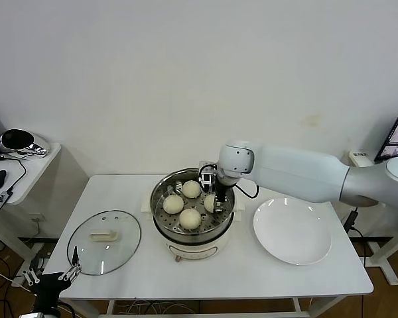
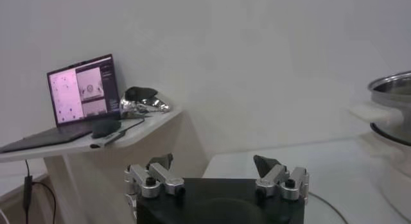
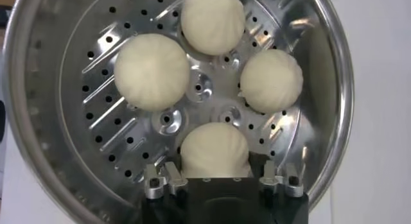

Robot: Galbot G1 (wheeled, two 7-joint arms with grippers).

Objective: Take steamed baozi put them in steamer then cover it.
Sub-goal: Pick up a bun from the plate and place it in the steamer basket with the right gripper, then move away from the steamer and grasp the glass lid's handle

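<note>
The steamer [image 1: 160, 199] stands mid-table on its cream base, with several steamed baozi [image 1: 173, 204] on its perforated tray [image 3: 96, 126]. My right gripper [image 1: 215, 201] reaches down inside the pot at its right side. In the right wrist view it [image 3: 215, 171] is open, its fingers standing on either side of one baozi [image 3: 214, 149] that rests on the tray. Three other buns [image 3: 151, 71] lie farther across the tray. The cover [image 1: 104, 242], a glass lid with a cream handle, lies flat on the table to the left. My left gripper [image 1: 53, 273] hangs open above the table top, near the table's front-left corner.
A flat white plate [image 1: 292, 231] with nothing on it sits to the right of the steamer. A side table at the far left carries a laptop [image 2: 83, 87] and a shiny object [image 1: 16, 141]. The steamer's rim [image 2: 392, 90] shows at the edge of the left wrist view.
</note>
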